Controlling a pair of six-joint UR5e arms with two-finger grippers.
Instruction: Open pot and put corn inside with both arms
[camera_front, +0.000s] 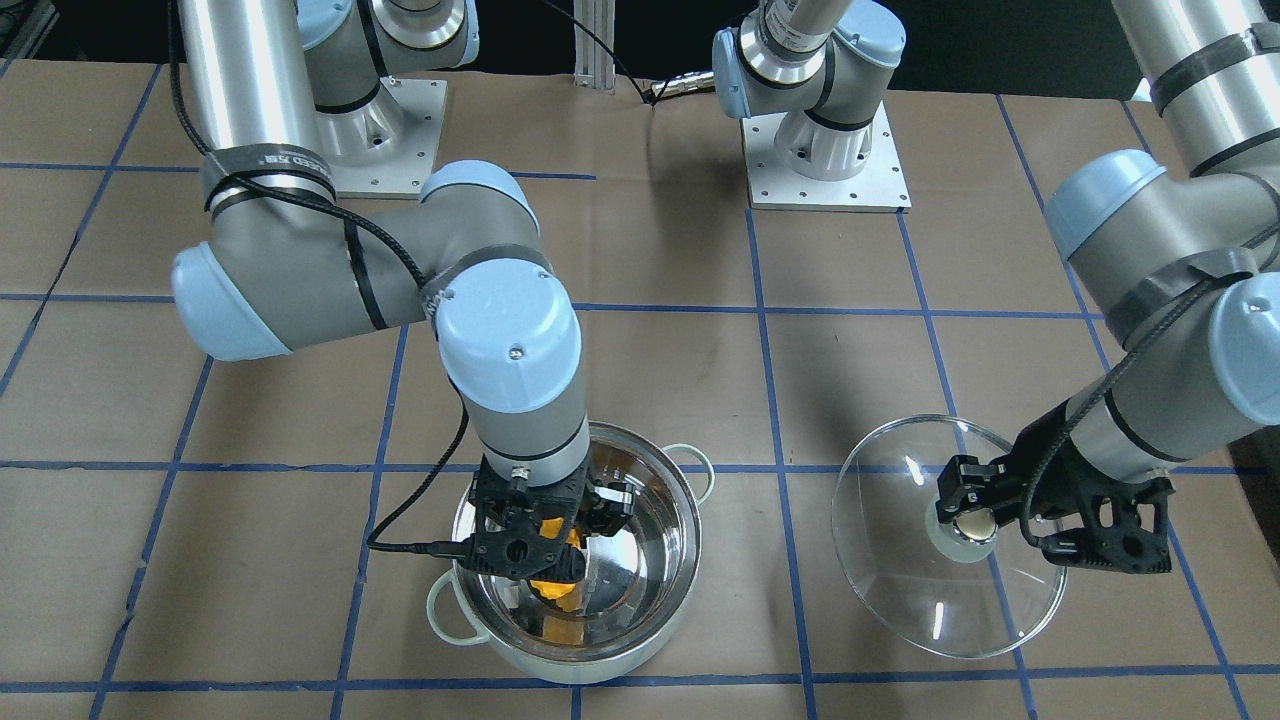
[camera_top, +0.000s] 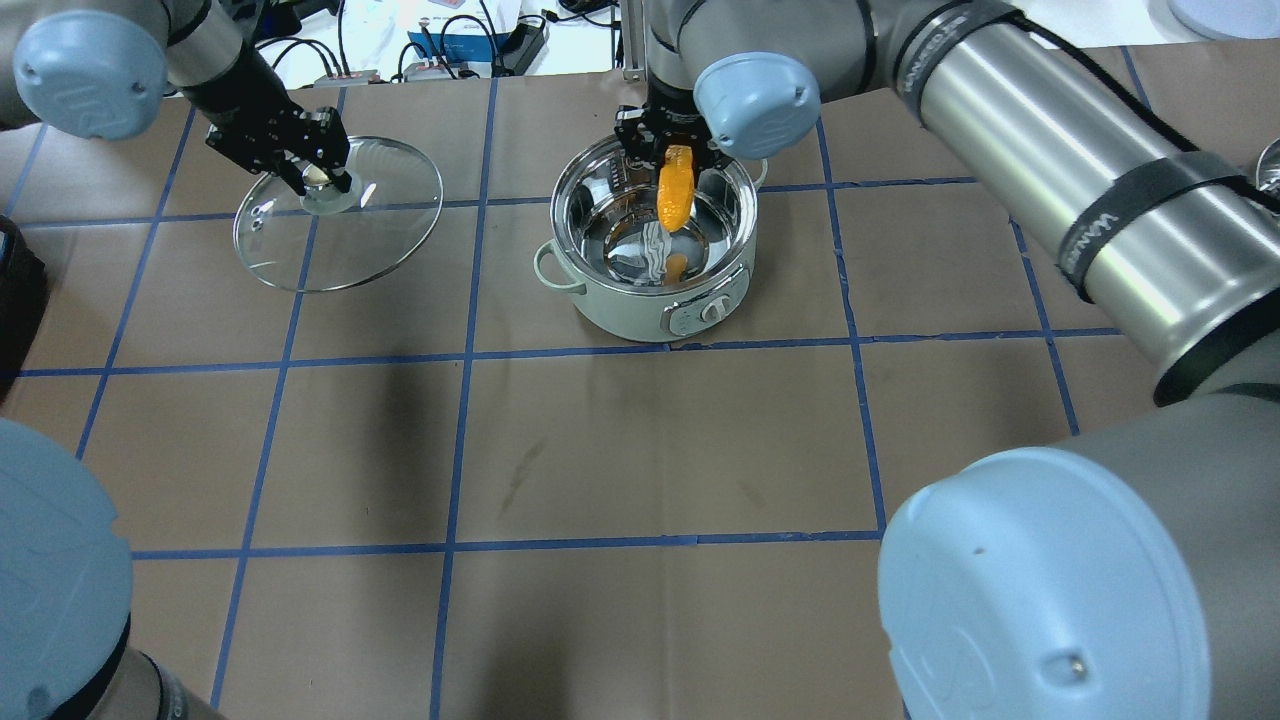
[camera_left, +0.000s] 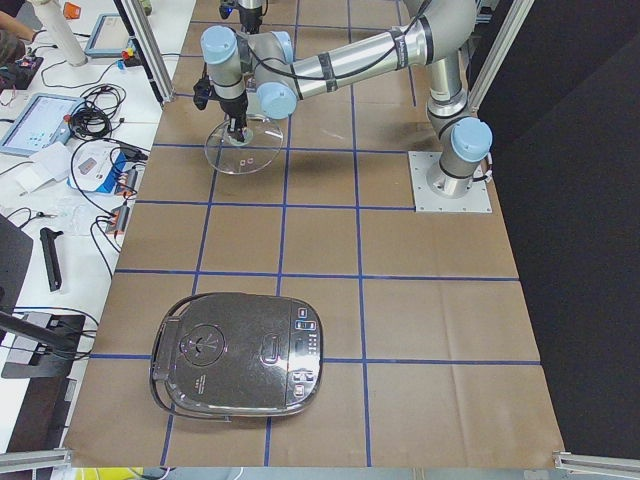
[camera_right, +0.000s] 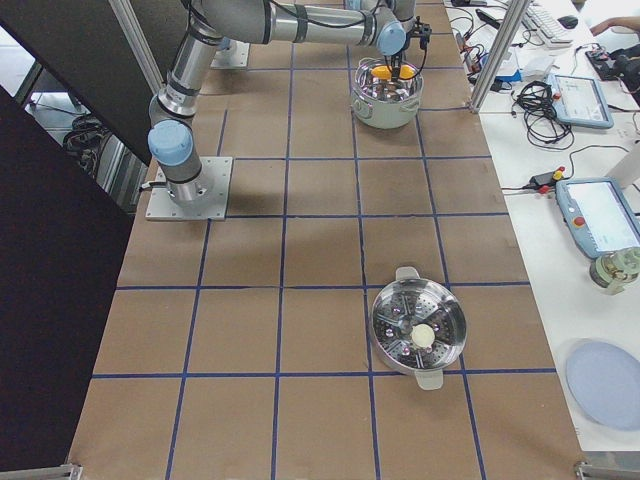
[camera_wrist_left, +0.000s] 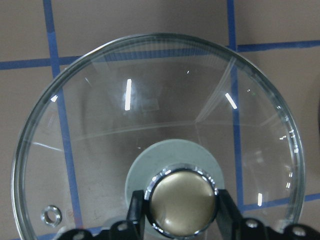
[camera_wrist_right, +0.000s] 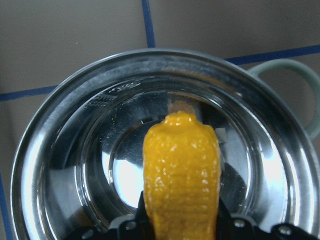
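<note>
The pot (camera_front: 650, 560) stands open on the table, shiny steel inside, pale green outside with loop handles; it also shows in the overhead view (camera_top: 640, 300) and the right wrist view (camera_wrist_right: 65, 165). My right gripper (camera_front: 545, 540) is shut on the yellow-orange corn (camera_top: 675, 195) and holds it upright, tip down, over the pot's middle (camera_wrist_right: 182, 175). My left gripper (camera_top: 315, 175) is shut on the metal knob (camera_wrist_left: 181, 200) of the glass lid (camera_front: 900, 590). It holds the lid tilted, well to the side of the pot. The lid's low edge is clear of the table.
A black and silver rice cooker (camera_left: 240, 355) lies at the table's end on my left. A steel steamer pot (camera_right: 418, 328) stands at the end on my right. The two arm bases (camera_front: 825, 150) stand at the back. Desks with cables and tablets border the far edge.
</note>
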